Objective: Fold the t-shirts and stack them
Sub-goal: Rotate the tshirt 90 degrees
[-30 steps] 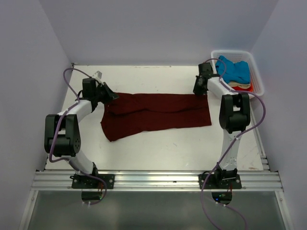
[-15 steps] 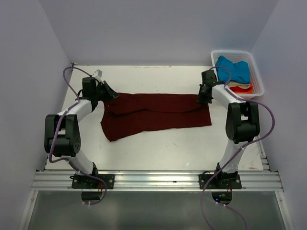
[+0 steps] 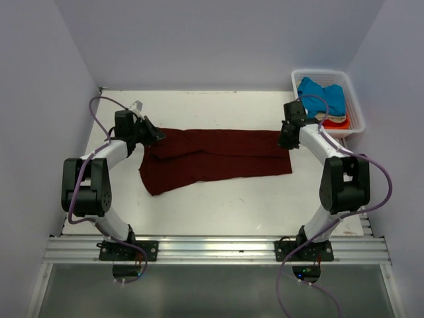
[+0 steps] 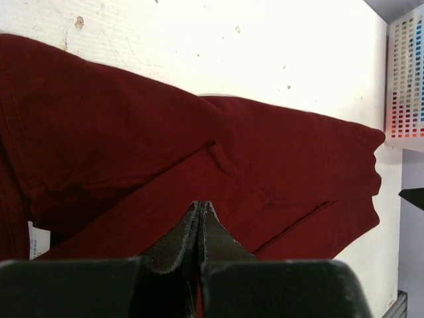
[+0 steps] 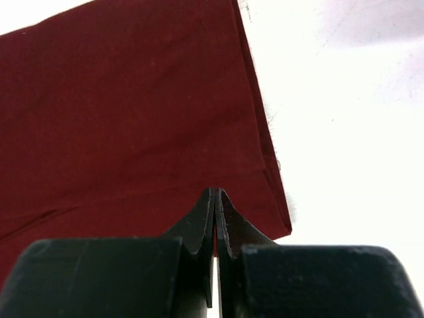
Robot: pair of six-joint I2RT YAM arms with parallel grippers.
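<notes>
From above, you are seeing the maroon shirt (image 3: pixel 218 159) lying spread across the middle of the table (image 3: pixel 218 205). Your left gripper (image 3: pixel 158 134) is sitting at its far left corner and your right gripper (image 3: pixel 286 140) at its far right corner. The blue shirt (image 3: pixel 324 96) is lying in the basket (image 3: pixel 358 114) at the table's far right corner.

At the left wrist, the jaws are pressing together with their tips above the cloth.

At the right wrist, the jaws are closing on nothing, just inside the shirt's edge.

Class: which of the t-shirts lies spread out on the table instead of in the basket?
The dark maroon t-shirt; it alone lies flat on the table, while the blue t-shirt sits heaped in the white basket.
</notes>
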